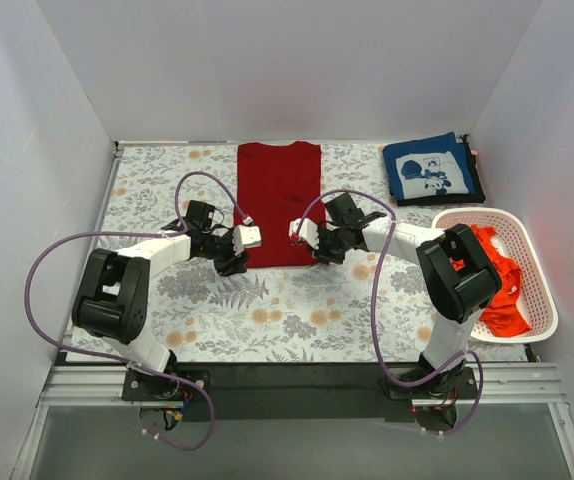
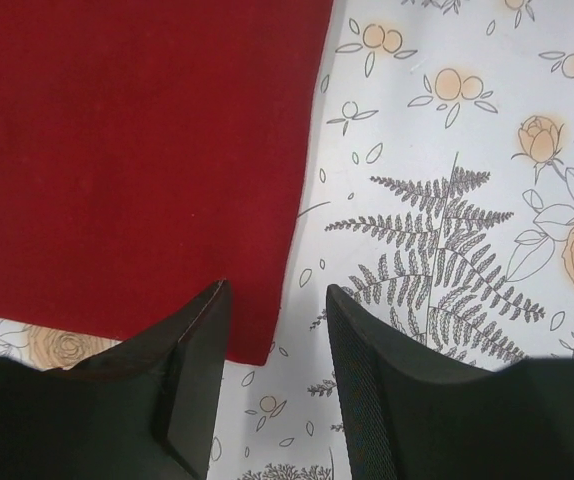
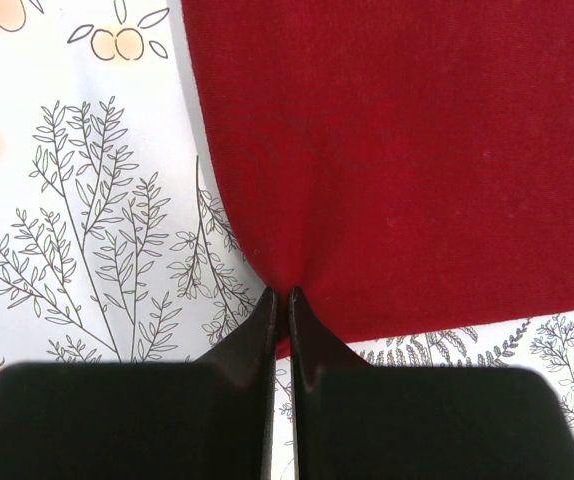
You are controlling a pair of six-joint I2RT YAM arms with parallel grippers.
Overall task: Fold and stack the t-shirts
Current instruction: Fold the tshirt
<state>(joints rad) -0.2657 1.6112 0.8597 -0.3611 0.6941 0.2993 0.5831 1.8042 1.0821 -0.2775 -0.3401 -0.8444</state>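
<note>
The dark red t-shirt (image 1: 278,200) lies flat as a long strip in the middle of the table. My left gripper (image 1: 233,264) is at its near left corner. In the left wrist view it (image 2: 275,290) is open, one finger over the red cloth (image 2: 137,150) and the other over the table cloth. My right gripper (image 1: 319,255) is at the near right corner. In the right wrist view it (image 3: 287,293) is shut on the puckered edge of the red shirt (image 3: 397,150). The navy t-shirt (image 1: 432,170) lies folded at the back right. The orange-red t-shirt (image 1: 497,285) is crumpled in the basket.
The white perforated basket (image 1: 544,300) stands at the right edge of the table. The floral table cloth (image 1: 267,310) covers the table. White walls close in the back and both sides.
</note>
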